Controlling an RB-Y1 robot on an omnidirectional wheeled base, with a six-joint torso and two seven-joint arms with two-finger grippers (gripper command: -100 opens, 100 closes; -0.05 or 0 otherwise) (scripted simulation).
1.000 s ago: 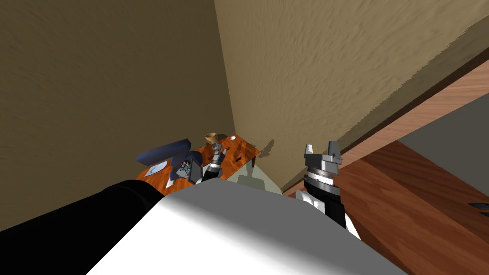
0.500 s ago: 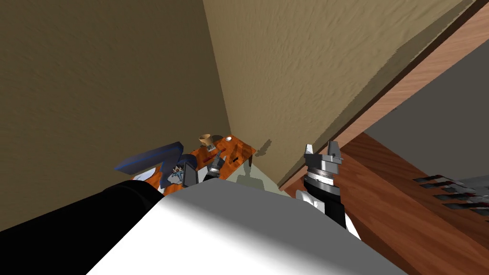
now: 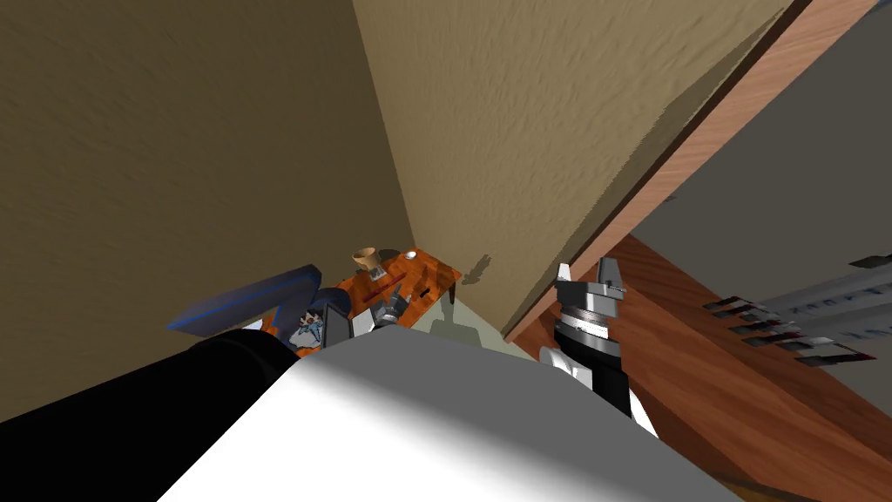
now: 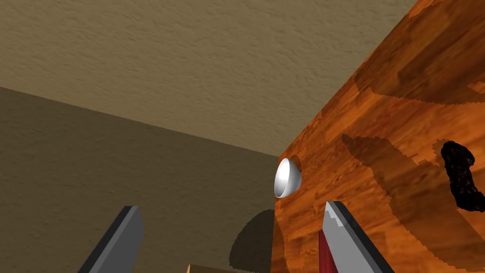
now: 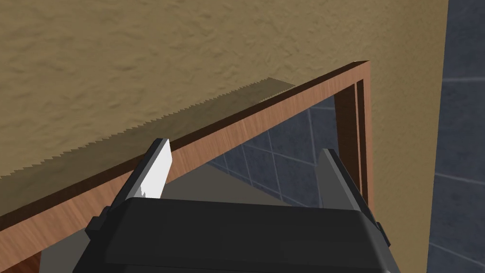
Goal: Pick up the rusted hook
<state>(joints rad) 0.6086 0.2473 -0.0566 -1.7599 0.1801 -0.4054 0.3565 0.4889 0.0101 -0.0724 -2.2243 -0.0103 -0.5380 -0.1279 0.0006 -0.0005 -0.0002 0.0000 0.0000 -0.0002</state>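
The rusted hook [image 4: 462, 177] is a small dark, rough lump lying on the orange wooden table [image 4: 402, 118], off to the outer side of one finger of my left gripper [image 4: 232, 237]. That gripper is open with nothing between its fingers and hovers at the table's edge. In the head view the hook [image 3: 424, 293] is a tiny dark mark just beyond the left gripper [image 3: 394, 305]. My right gripper [image 3: 591, 277] is held up away from the table, open and empty, by a wooden door frame [image 5: 265, 118].
On the table also lie a white half-dome [image 4: 286, 177], a tan cup [image 3: 364, 259], a red stick [image 3: 383, 290] and a blue slab [image 3: 253, 296]. Tan walls meet in a corner behind the table. A grey object with dark slats [image 3: 784, 327] lies at the right.
My head view has swung, so the table has drifted left and the doorway with the slatted grey object has come further in at the right. My right arm holds its pose; my left gripper has drawn back toward my body.
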